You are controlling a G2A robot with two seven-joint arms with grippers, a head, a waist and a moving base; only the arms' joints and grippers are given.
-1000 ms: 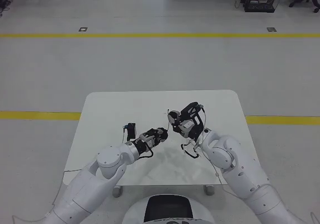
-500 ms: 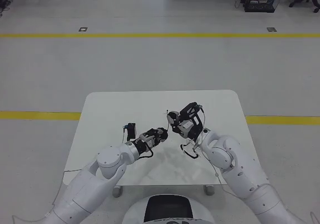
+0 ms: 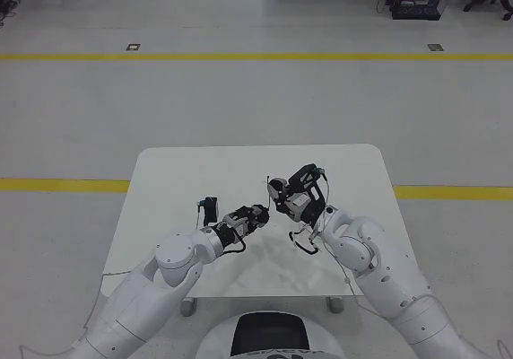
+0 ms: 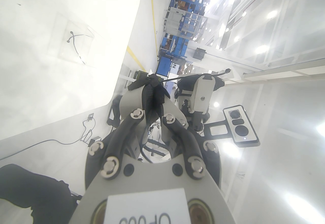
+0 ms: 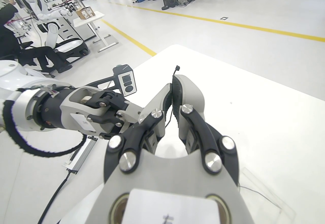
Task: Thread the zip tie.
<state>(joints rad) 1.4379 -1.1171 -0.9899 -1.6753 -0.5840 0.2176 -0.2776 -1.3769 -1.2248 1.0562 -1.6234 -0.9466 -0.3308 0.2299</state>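
white table [image 3: 346, 170], arms meet above its middle. left gripper [image 4: 152, 81] and right gripper [image 5: 172, 85] both pinched closed on the black zip tie [image 4: 175, 78], held between them off the surface.

**A:** Bright, even overhead light lay on the white round-cornered table [image 3: 346, 166] and the pale glossy floor [image 3: 256, 99] in the top view, and the shadows were soft.

**B:** At the left wrist the tabletop burned out nearly to pure white. Rows of round ceiling lamps [image 4: 271, 14] flared hard, and the thin black zip tie [image 4: 193, 76] showed as a dark line against that glare.

**A:** The right wrist view was calmer, with a gentle sheen on the floor. Both wrist lenses bowed the table's edges towards the margins.
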